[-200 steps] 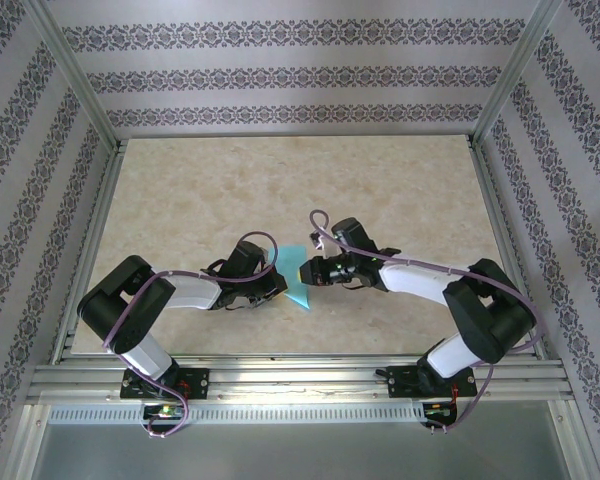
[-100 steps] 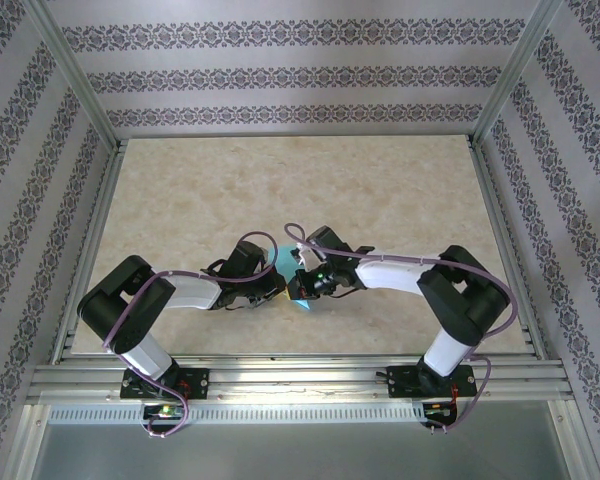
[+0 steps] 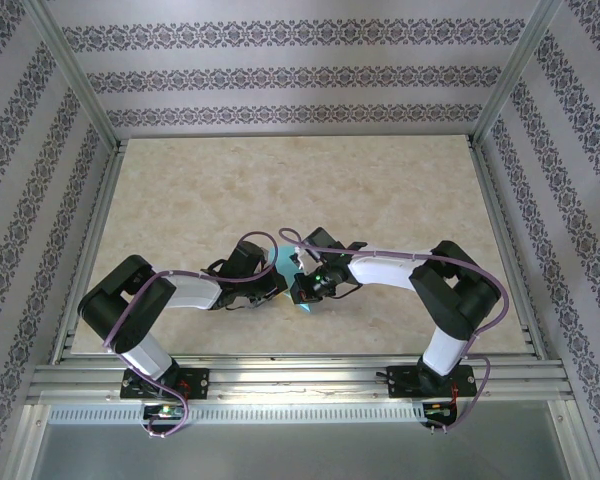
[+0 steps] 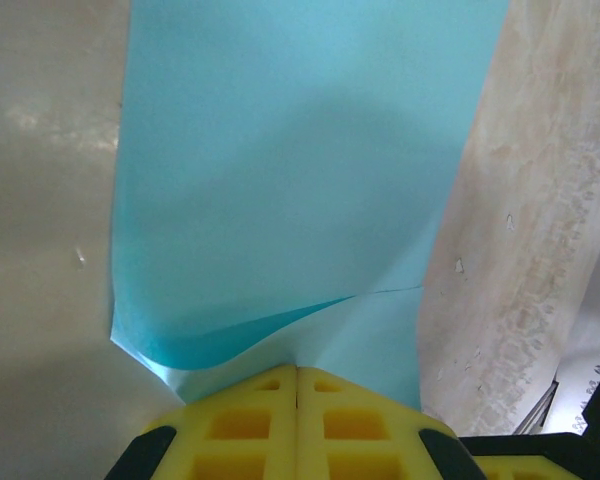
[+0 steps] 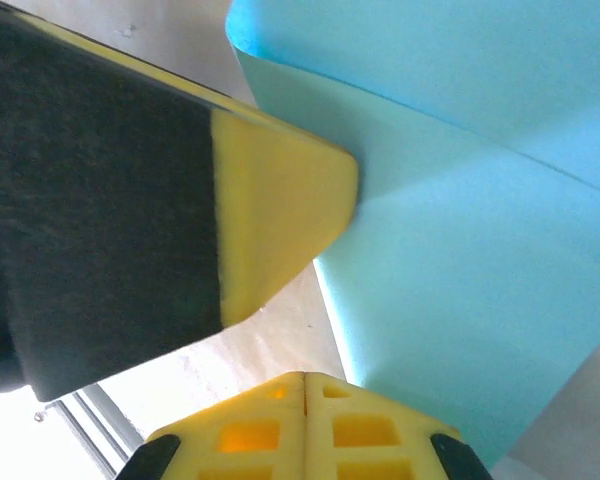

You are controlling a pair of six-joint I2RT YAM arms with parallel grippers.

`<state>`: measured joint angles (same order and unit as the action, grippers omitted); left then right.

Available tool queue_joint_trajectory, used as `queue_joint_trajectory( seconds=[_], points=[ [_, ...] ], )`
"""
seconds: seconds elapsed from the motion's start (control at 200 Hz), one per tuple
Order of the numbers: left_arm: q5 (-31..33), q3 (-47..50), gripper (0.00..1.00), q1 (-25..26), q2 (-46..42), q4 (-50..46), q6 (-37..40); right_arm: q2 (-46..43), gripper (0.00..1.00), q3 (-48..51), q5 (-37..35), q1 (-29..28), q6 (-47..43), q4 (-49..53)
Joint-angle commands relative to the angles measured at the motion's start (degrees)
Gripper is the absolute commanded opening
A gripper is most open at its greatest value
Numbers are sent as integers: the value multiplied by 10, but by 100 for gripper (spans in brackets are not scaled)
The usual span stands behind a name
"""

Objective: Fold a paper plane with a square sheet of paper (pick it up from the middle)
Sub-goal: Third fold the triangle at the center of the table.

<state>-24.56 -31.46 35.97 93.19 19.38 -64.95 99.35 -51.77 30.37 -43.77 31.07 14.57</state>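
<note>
1. Beige marbled table [image 3: 380, 200] sits inside patterned walls [image 3: 280, 80]. The square sheet of paper [image 3: 302, 305] lies on the table, and all but small turquoise slivers of it are covered by the two wrists that meet over it.
2. The left gripper [image 3: 276, 284] reaches the sheet from its left side. In the left wrist view the sheet [image 4: 300, 180] runs into the left gripper [image 4: 297, 372], whose yellow pads [image 4: 240, 425] are pressed together on the sheet's near edge. The paper buckles into a curled lip just beside the tips.
3. The right gripper [image 3: 302, 292] meets the sheet from its right side. Seen from its own wrist, the right gripper [image 5: 305, 378] is closed, pad against pad, touching the sheet's edge [image 5: 460, 270]. Whether paper is pinched between the pads cannot be told.
4. Just above the sheet's edge in that view is a black, yellow-tipped finger [image 5: 280, 220] of the left gripper, its tip on the paper.
</note>
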Motion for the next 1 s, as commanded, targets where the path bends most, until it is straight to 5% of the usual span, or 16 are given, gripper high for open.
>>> queue_joint_trajectory(
  seconds=[0.0,0.994],
  points=[
    [15,9,0,7,13,-13,13,12,0,-3,-10,-7,-13,17],
    [29,20,0,6,23,-6,-3,-47,3,96,2,-8,5,-22]
  ],
)
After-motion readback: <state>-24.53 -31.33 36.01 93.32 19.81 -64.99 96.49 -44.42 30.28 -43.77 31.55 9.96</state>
